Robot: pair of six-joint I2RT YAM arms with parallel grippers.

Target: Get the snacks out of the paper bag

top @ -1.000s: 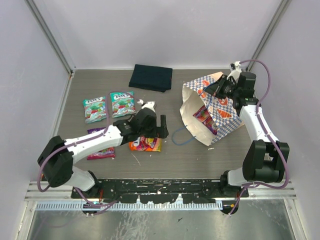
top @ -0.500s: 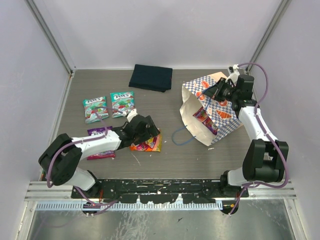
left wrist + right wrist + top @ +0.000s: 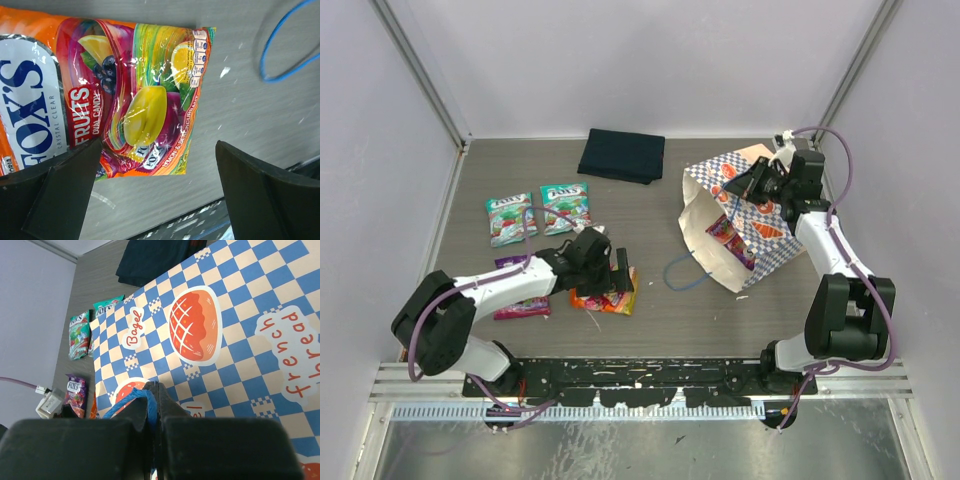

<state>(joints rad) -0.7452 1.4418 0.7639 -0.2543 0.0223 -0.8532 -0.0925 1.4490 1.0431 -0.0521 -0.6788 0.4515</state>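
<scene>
Hovering spread wide and empty over the orange pouch [image 3: 125,100], the left gripper [image 3: 611,272] has the mouth of the paper bag [image 3: 765,222] at three o'clock. The right gripper [image 3: 748,181] is clamped on the blue handle [image 3: 131,398].

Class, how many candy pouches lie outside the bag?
4: two teal ones back left, a purple one beside the left arm, an orange one under the left gripper. The bag may hide more.

cloth [image 3: 621,155]: navy, folded, laid flat | place: 12 o'clock of grey tabletop [image 3: 650,215] | near the back wall
</scene>
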